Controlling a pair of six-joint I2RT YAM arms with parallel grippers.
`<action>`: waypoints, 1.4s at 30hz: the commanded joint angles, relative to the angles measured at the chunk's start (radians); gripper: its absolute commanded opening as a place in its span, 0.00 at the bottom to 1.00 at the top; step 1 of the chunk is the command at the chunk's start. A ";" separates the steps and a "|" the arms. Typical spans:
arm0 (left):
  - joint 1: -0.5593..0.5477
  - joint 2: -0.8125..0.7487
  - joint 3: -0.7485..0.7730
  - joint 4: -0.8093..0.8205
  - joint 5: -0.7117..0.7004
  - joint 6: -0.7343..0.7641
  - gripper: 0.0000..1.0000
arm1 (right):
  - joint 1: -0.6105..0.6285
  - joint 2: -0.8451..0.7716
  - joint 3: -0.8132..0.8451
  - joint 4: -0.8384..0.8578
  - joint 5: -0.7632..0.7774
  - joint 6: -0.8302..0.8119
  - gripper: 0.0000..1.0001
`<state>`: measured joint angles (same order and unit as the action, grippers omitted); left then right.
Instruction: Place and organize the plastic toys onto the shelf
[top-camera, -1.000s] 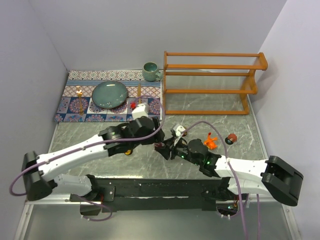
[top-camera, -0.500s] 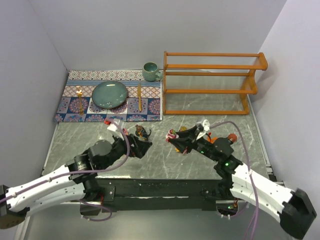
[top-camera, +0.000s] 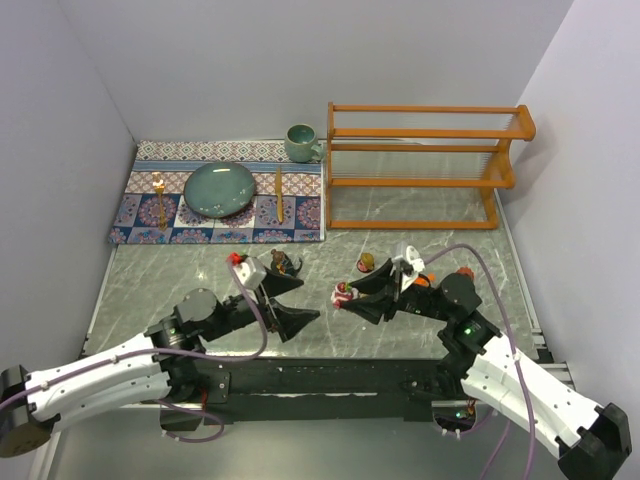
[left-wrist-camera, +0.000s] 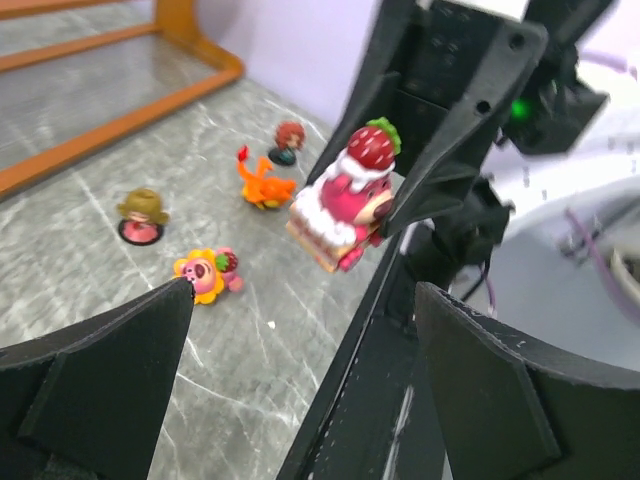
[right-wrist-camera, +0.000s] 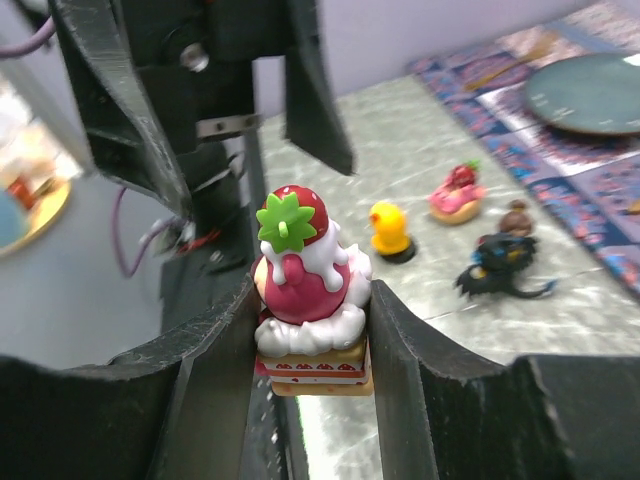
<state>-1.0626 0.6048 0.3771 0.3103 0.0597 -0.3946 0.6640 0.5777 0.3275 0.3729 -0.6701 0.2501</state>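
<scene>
My right gripper (top-camera: 350, 295) (right-wrist-camera: 310, 300) is shut on a pink bear toy (top-camera: 343, 291) (right-wrist-camera: 305, 290) (left-wrist-camera: 345, 205) sitting on a cake slice with a strawberry on top, held above the table's middle. Facing it from the left, my left gripper (top-camera: 298, 302) (left-wrist-camera: 305, 300) stands wide open and empty. Other plastic toys lie on the marble: a brown figure (top-camera: 366, 262) (left-wrist-camera: 142, 212), an orange creature (top-camera: 425, 280) (left-wrist-camera: 262, 185), a red-headed figure (top-camera: 463, 273) (left-wrist-camera: 288, 140), a dark spiky creature (top-camera: 283, 263) (right-wrist-camera: 505, 268), a yellow duck (right-wrist-camera: 390, 230), a pink doughnut toy (right-wrist-camera: 455, 195) and a yellow flower bear (left-wrist-camera: 205, 275). The wooden shelf (top-camera: 420, 183) stands at the back right with no toys on it.
A patterned mat (top-camera: 150, 215) at the back left carries a teal plate (top-camera: 218, 188) and two wooden utensils (top-camera: 160, 200). A teal mug (top-camera: 300, 142) stands beside the shelf's left end. Walls close in the table on the left, back and right.
My left arm pulled back towards the near left and its jaws opened wide. My right gripper kept the pink bear toy and lifted it, swinging round to face the left gripper.
</scene>
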 joint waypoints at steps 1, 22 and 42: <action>0.003 0.064 0.066 0.121 0.155 0.083 0.97 | -0.006 0.060 0.054 0.026 -0.127 -0.026 0.00; 0.003 0.332 0.224 0.099 0.255 0.076 0.76 | -0.004 0.128 0.036 0.106 -0.218 -0.017 0.00; 0.000 0.372 0.264 0.081 0.194 0.017 0.01 | -0.003 0.100 0.016 0.063 -0.134 -0.034 0.34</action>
<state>-1.0592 1.0046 0.5934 0.3817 0.3302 -0.3355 0.6582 0.7170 0.3267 0.3965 -0.8837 0.2489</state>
